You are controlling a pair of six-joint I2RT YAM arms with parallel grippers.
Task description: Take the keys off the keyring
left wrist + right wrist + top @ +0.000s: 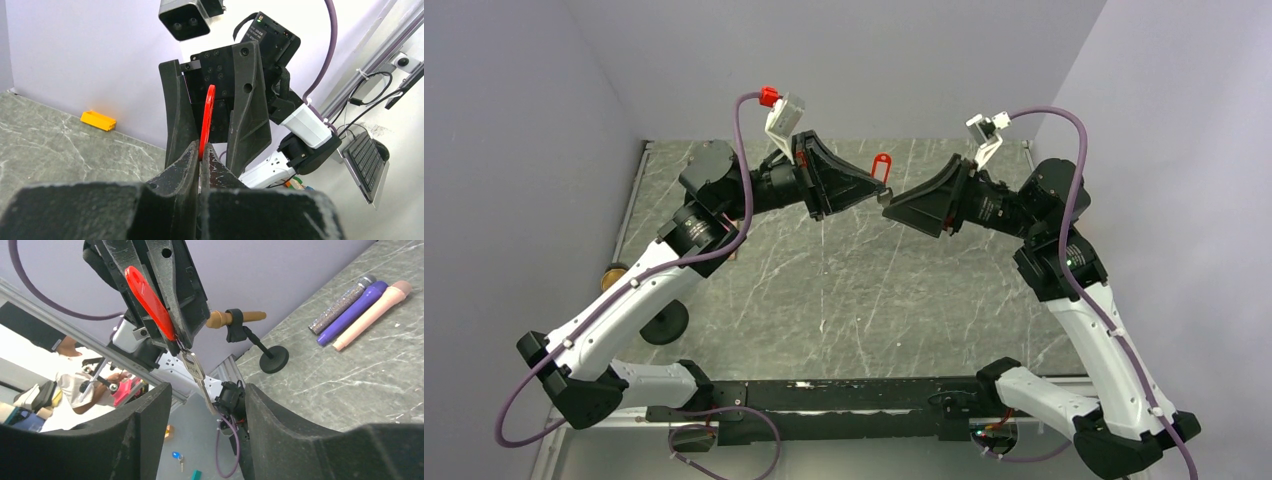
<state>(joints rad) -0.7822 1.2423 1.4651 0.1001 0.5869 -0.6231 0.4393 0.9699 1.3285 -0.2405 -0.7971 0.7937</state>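
Left tool [200,154] clamped on keyring [150,302] tag, above desk's [824,290] far half. Key [196,371] hangs off it, long axis pointing into your right tool [206,405], jaws apart.

No legible text: print on arm label [260,33] too small; key [192,365] stamp blurred.

The marbled table [844,300] bears three microphones [352,314], a stand [274,360], a yellow box [98,120].

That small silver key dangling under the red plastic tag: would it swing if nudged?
Likely yes: the silver key hangs loosely below the red plastic tag, which the left gripper pinches, so it should swing. Thin, smooth metal: probably stiff, light, rather slippery.
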